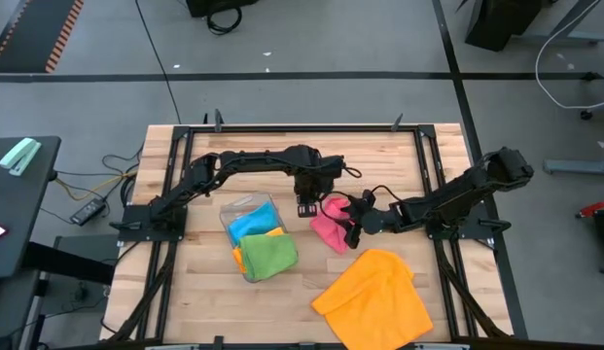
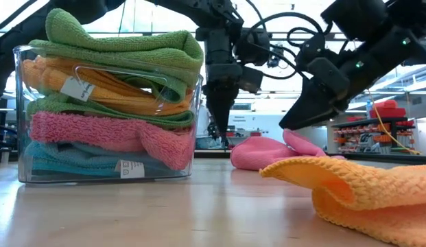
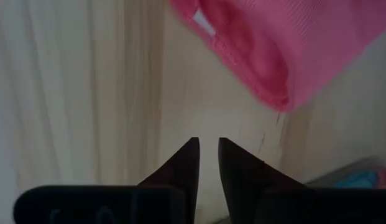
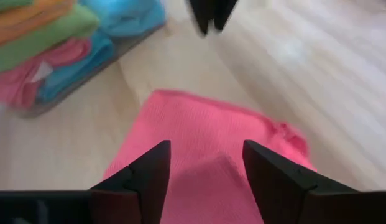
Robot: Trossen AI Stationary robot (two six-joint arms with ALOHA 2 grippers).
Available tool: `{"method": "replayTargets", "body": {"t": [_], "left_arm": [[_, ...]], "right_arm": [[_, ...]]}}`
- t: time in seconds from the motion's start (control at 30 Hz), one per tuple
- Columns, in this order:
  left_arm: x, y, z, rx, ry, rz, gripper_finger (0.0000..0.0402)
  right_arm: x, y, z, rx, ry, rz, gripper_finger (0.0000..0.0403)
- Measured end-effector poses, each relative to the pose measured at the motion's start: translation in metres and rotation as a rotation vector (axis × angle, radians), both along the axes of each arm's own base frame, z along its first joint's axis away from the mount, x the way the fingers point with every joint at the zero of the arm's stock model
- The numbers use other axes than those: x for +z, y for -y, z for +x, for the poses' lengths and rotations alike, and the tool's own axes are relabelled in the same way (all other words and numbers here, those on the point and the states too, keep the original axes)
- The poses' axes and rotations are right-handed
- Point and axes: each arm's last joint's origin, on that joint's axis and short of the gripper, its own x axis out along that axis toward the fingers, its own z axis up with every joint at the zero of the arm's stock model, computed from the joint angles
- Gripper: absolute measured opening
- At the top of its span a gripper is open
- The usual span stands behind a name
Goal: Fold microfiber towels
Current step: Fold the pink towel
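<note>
A crumpled pink microfiber towel [image 1: 329, 228] [image 4: 199, 130] lies on the wooden table at mid-right. My left gripper [image 1: 308, 207] [image 3: 207, 144] points straight down just beyond the towel's left edge. Its fingers are a narrow gap apart, with nothing between them, above bare wood. My right gripper [image 1: 352, 231] [image 4: 206, 152] slants down from the right, open, its fingers astride the towel's right part. An orange towel [image 1: 374, 297] lies spread near the front edge. My right gripper stands open over the pink towel's right part [image 2: 295, 139], coming at it slanting down from the table's right. I cannot tell whether its fingertips touch the cloth. The towel lies slack on the table.
A clear plastic tray [image 2: 20, 137] left of centre holds a stack of folded towels, a green one [image 1: 267, 255] on top. Dark frame rails run along the table's left and right sides. Bare wood shows at the front left.
</note>
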Motion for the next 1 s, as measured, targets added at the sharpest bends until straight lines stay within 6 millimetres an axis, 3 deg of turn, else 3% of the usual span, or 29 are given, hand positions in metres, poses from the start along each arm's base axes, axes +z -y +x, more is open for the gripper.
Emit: {"method": "replayTargets", "body": {"t": [0.2,0.6,0.73,1.0], "left_arm": [[0.000,-0.007,-0.003,-0.004,-0.016,-0.001,0.0063],[0.000,-0.006,-0.003,-0.007,-0.016,-0.002,0.0058],[0.001,-0.006,-0.003,-0.006,-0.016,-0.002,0.0055],[0.015,-0.008,-0.006,-0.002,0.027,0.005,0.0053]], "right_arm": [[-0.008,0.003,0.002,0.039,-0.049,0.040,0.0163],[-0.009,0.010,0.002,0.013,-0.059,0.046,0.0018],[-0.002,0.010,0.001,0.028,-0.041,0.060,0.0007],[0.034,0.009,0.001,0.096,-0.053,-0.022,0.0004]]}}
